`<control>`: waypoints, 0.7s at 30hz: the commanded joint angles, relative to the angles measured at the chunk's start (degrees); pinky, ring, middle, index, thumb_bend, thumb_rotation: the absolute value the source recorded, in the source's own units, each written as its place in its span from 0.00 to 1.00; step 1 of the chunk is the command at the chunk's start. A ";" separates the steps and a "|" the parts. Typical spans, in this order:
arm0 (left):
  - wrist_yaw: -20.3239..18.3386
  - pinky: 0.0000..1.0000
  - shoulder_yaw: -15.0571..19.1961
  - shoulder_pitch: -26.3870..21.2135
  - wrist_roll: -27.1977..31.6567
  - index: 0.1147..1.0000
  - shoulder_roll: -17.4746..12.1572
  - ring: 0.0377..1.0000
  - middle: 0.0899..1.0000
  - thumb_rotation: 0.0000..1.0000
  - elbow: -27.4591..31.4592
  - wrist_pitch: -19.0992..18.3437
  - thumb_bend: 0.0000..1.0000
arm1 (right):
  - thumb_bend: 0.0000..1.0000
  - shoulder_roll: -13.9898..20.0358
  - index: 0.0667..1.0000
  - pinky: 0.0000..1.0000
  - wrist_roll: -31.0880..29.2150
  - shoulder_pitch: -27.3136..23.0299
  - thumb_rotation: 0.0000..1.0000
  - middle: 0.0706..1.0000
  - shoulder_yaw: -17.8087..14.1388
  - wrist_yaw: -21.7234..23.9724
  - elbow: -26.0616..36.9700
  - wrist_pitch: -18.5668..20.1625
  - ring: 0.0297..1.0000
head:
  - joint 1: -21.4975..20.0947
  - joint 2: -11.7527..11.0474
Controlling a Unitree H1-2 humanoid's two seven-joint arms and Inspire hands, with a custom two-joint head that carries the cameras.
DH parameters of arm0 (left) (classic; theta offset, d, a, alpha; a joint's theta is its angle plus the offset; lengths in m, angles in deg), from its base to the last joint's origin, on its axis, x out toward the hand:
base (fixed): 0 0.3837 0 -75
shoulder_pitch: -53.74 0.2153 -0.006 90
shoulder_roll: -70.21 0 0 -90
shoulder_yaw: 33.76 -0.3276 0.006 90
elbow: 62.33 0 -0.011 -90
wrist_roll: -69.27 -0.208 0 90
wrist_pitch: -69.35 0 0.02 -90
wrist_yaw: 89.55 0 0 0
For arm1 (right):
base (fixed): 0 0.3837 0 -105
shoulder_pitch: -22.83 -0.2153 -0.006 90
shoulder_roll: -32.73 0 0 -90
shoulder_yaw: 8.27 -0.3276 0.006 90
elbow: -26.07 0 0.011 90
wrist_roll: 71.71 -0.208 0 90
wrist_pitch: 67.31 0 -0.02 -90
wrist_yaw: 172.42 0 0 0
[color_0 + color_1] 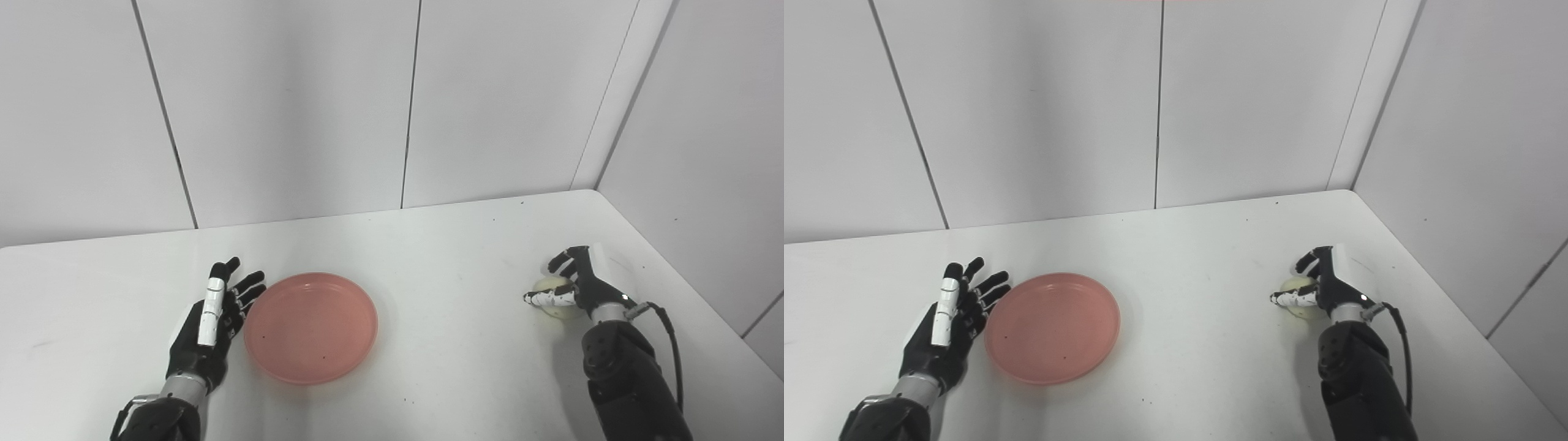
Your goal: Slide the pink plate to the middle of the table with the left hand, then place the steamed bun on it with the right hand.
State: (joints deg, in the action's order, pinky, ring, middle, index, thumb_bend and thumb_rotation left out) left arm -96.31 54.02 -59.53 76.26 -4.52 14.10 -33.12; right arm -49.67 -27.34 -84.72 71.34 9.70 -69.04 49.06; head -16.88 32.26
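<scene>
The left hand (211, 318) is held on edge with fingers spread, just beside the pink plate (311, 327), near the table's (429, 257) front edge. The right hand (572, 286) is curled around the steamed bun (554, 296) near the right edge; the views show alike

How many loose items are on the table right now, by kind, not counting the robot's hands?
Pink plate: 1
Steamed bun: 1, under the right hand, on the white table
Total: 2
The left hand lies open beside the plate's left rim.
</scene>
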 commanded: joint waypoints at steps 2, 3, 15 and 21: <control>-0.60 0.84 -0.80 -0.88 -0.86 0.95 -0.27 0.85 0.84 0.99 0.02 -0.76 0.73 | 0.53 0.51 0.48 0.26 -1.98 0.29 0.00 0.39 -0.08 -1.70 5.06 -0.07 0.33 | 0.08 0.01; -0.71 0.84 -0.88 -0.89 -0.87 0.95 -0.34 0.85 0.84 0.99 -0.05 -0.70 0.72 | 0.53 0.55 0.49 0.28 -2.43 0.45 0.00 0.39 0.12 -2.13 6.21 -0.39 0.35 | 0.08 0.01; -0.74 0.84 -1.85 -0.94 -1.53 0.95 -0.49 0.85 0.84 0.97 -0.31 -0.22 0.72 | 0.53 0.20 0.48 0.34 -2.29 1.56 0.00 0.42 3.35 -0.54 21.87 -0.03 0.41 | 0.60 -0.14; -0.64 0.84 -2.27 -0.83 -2.10 0.96 -0.04 0.85 0.84 0.97 0.16 -0.79 0.71 | 0.53 -0.97 0.48 0.36 -6.72 1.95 0.00 0.43 4.75 0.69 25.92 -2.15 0.43 | 2.15 -0.10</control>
State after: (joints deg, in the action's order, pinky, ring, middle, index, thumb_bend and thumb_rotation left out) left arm -96.30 52.64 -59.57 74.85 -4.93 14.10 -33.12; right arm -50.93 -33.27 -81.88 76.06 10.79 -45.01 49.10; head -15.12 32.08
